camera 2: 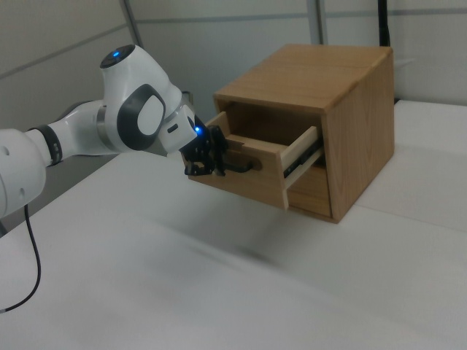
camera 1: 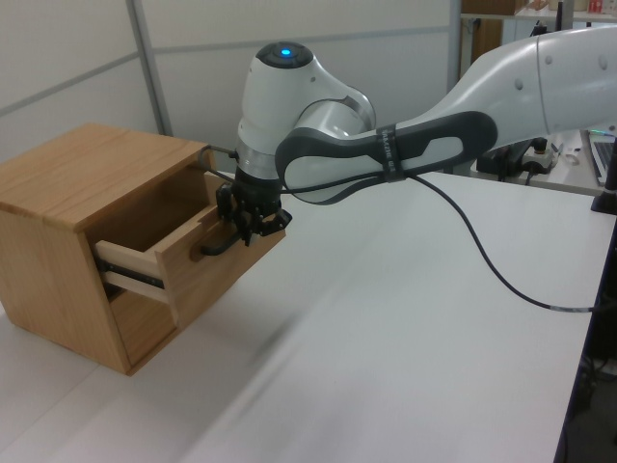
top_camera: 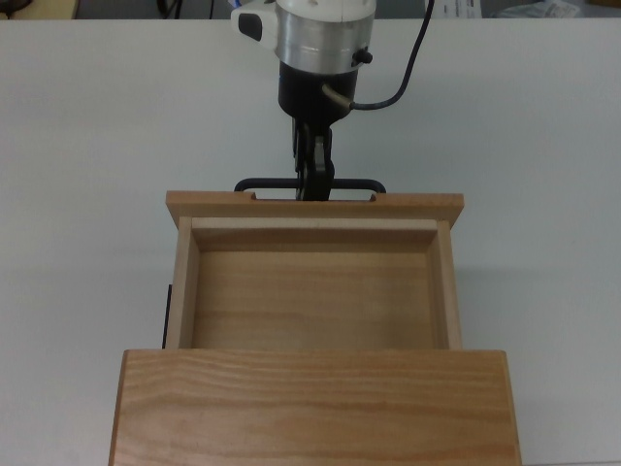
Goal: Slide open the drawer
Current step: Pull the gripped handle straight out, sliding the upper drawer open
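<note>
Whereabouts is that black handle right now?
In the top view the handle sits just above centre, on the front panel of the pulled-out drawer, with the gripper closed around its middle.

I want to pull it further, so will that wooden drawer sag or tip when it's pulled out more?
The drawer probably stays level: it sits on a side rail. Its wooden walls look rigid. The end effector holds the thin handle mid-bar, so twisting seems unlikely.

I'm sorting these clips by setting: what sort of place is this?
Probably a robotics lab or test bench: a bare white table, plain partition walls, and a lone wooden cabinet whose drawer the arm's end effector holds by its handle.
</note>
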